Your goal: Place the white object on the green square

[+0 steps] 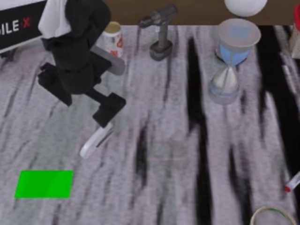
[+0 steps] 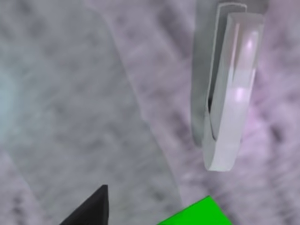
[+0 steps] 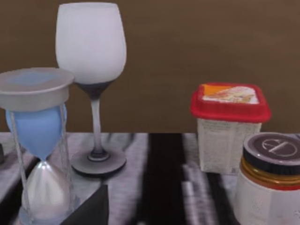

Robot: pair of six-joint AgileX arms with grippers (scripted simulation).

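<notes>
On the streaked grey bench, the left claw reaches for the white object at one end, short of the green square, so it can be carried over.

We see the white object as smooth, glossy plastic, with soft pale highlights along its rounded face. The green square looks flat and matt, an even colour with no sheen. The table reads as a streaked grey, white and black surface like polished stone or printed laminate. Our left gripper is matt black, plastic-looking. The drill has a dull grey metallic finish. The hourglass shows clear glass bulbs between matt grey caps, and the wine glass looks frosted white with a smooth stem. The tub carries a glossy red plastic lid, and the jar a dark lid over a shiny gold band.
</notes>
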